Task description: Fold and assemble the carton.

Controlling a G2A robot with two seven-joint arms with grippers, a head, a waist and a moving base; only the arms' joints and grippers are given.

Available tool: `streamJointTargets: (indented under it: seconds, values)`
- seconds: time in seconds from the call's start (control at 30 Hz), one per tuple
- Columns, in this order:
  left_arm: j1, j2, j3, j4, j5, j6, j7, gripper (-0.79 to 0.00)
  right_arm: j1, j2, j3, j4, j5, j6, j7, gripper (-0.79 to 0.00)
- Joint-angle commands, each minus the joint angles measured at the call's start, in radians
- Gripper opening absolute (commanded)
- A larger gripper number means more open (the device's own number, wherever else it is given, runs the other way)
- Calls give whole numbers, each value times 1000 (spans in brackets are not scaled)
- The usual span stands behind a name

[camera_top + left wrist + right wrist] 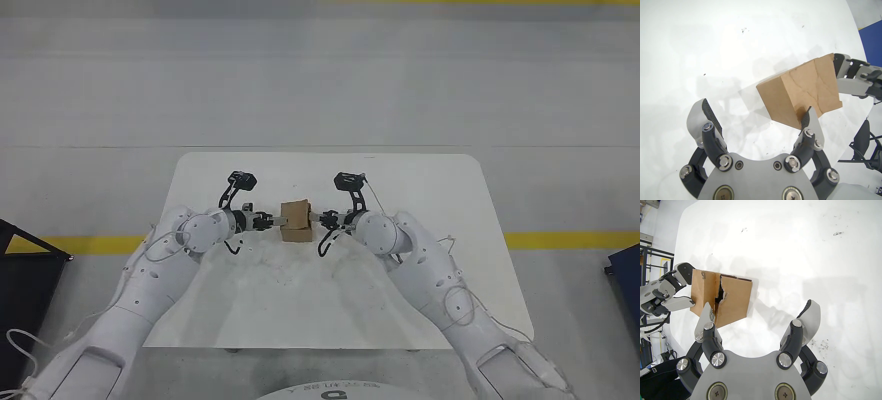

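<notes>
Brown carton [295, 220] — folded into a box, one seam torn open — sits near the middle of the table [300, 300].

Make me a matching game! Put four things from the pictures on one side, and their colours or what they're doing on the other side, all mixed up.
Things:
1. carton
2. table
3. left gripper
4. floor stripe

Matches:
A. white
B. open, one finger touching the carton
C. yellow
D. brown

Right pairs: 1-D, 2-A, 3-B, 4-C.
</notes>
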Motion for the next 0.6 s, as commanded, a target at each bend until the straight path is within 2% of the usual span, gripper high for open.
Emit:
streamJointTargets:
  seconds: [0.0,0.2,0.57]
  values:
    - [-3,-1,1,4,-3,-1,-1,0,2,-1,-1,1,2,2,0,-15]
    - [-8,-4,1,10,-4,-4,3,0,-21,3,20,-23,18,-33,-33,0]
    - [-7,-5,-5,10,-3,-6,0,0,-24,4,9,-53,-9,-19,-15,0]
